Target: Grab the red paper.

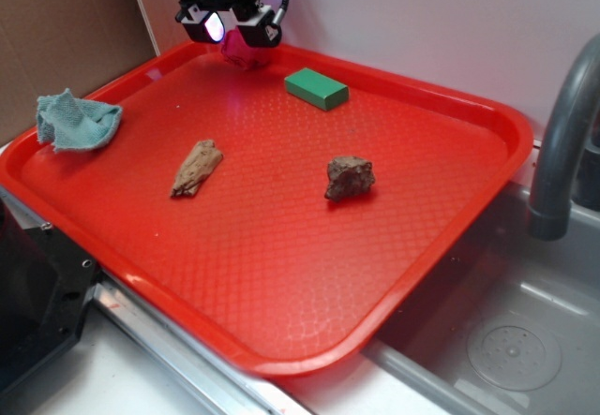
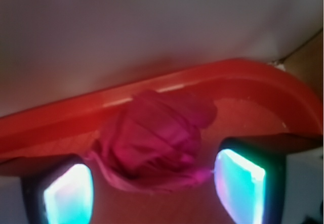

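Your end effector [image 1: 231,29] sits at the tray's far edge with its jaws spread, one lit pad on each side of the red paper [image 2: 154,140]. Nothing is clamped yet: the wrist view shows gaps between the crumpled ball and both pads. The paper rests on the tray floor close against the raised back rim, so you probably have to approach from above rather than from the side. The red tray [image 1: 394,274] also carries a green block [image 1: 316,88], a blue cloth wad [image 1: 77,121], and two brown lumps [image 1: 350,177], all well apart from the paper. The tray lies on a pale surface beside a sink [image 1: 525,340] with a grey faucet [image 1: 560,143]; a white wall stands behind.
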`<state>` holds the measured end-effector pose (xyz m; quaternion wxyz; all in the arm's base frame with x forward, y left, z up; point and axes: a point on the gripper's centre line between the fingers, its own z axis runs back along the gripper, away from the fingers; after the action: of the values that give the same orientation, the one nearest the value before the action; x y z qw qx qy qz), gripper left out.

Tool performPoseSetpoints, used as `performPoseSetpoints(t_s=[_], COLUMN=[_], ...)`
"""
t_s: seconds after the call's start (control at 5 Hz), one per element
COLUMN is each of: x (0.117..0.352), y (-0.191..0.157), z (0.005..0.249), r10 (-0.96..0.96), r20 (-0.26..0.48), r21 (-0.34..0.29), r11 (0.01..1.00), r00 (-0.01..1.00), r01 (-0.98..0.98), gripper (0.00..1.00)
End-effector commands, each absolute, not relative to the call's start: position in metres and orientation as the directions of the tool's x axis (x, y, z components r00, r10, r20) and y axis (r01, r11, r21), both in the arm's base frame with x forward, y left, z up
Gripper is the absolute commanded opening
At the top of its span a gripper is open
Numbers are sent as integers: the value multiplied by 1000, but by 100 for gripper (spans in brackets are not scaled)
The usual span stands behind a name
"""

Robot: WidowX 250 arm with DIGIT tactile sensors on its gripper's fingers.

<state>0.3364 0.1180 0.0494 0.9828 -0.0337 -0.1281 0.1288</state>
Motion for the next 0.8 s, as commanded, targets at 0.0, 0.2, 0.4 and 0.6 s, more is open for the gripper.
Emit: performPoseSetpoints(t_s=[0.0, 0.2, 0.4, 0.6], x=[352, 354, 355, 355], y=[127, 122, 123, 124], z=[66, 62, 36, 36], r10=[277, 269, 262, 273], r20=[300, 291, 203, 188], r21=[-103, -110, -101, -87], r11=[961, 963, 964, 961], r00=[913, 918, 944, 943], r01=[-258, -247, -246, -261], gripper=[100, 100, 100, 70])
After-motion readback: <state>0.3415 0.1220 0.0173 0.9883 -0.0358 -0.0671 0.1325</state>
